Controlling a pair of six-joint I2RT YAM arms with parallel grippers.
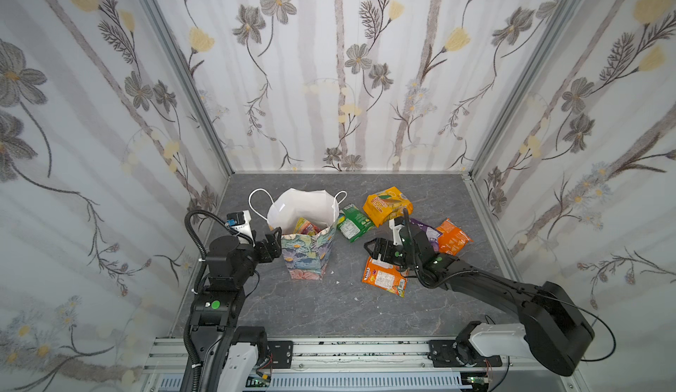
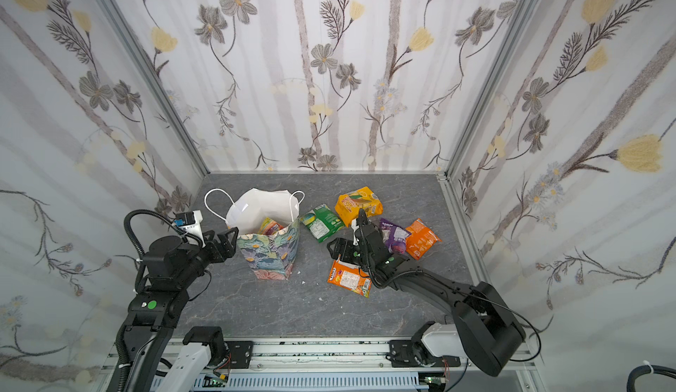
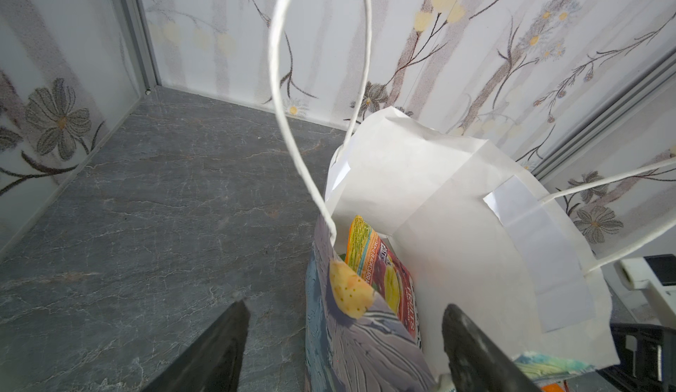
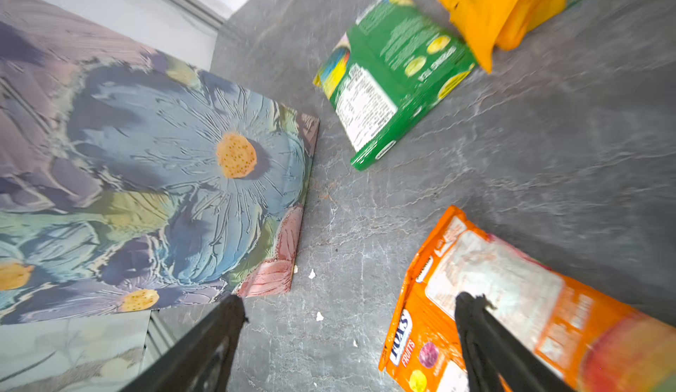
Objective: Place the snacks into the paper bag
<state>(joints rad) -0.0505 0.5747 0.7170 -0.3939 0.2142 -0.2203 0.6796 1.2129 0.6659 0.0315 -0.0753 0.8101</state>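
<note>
The paper bag (image 1: 307, 253) (image 2: 271, 256) stands upright at left centre, mouth open, with a pink-orange snack packet (image 3: 384, 273) inside. My left gripper (image 1: 276, 236) (image 3: 345, 308) is open and beside the bag's left rim, both fingers outside. The right gripper (image 1: 376, 253) (image 4: 351, 298) is open low over the orange FOX'S packet (image 1: 384, 278) (image 4: 512, 298), with one finger above the packet and the other above bare table. On the table lie a green packet (image 1: 354, 222), a yellow-orange one (image 1: 387, 203), a purple one (image 1: 426, 233) partly behind the right arm, and an orange one (image 1: 451, 238).
Floral walls (image 1: 109, 189) close the grey stone-look table (image 1: 329, 306) in on three sides. A metal rail (image 1: 347, 350) carrying both arm bases runs along the front edge. Small white crumbs (image 4: 311, 274) lie between the bag and the FOX'S packet.
</note>
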